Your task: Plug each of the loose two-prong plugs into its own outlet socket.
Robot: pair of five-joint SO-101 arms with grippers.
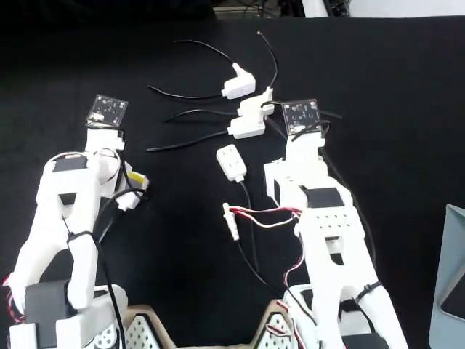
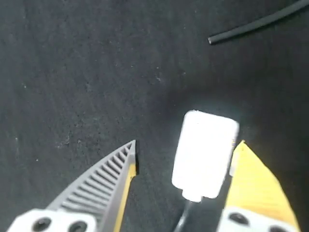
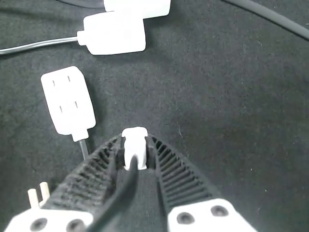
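A black, felt-like cloth covers the worktop (image 1: 407,109), its nap showing as fine pale specks in both wrist views. In the high view the white plastic left arm (image 1: 65,211) stands at the lower left of the frame and the right arm (image 1: 327,233) at the lower right, with a grey panel (image 1: 450,276) at the right edge.

Just above frame centre in the high view lies a cluster of white outlet sockets, rounded rectangular bodies trailing thin black cords toward the left. Below them sits another outlet block (image 1: 231,161), a flat white rectangle. The right wrist view shows the outlet block (image 3: 67,101) closely enough to reveal its two pairs of slots. Lower still in the high view a loose two-prong plug (image 1: 231,218) lies on the cloth, and its two pale prongs (image 3: 37,195) show beside the arm in the right wrist view.

The right gripper (image 3: 134,140) is clenched on a small white plug (image 3: 134,152), whose smooth body is pinched between dark ribbed fingers (image 3: 169,164), with its black cord running back toward the wrist.

The left gripper (image 2: 187,145) is spread wide. One finger is grey and ribbed (image 2: 111,169), the other yellow (image 2: 253,179). A white corded piece (image 2: 205,150), boxy with rounded corners, lies between them against the yellow finger and apart from the grey one. Whether it is a plug or a socket I cannot tell. In the high view it shows at centre left (image 1: 129,199).
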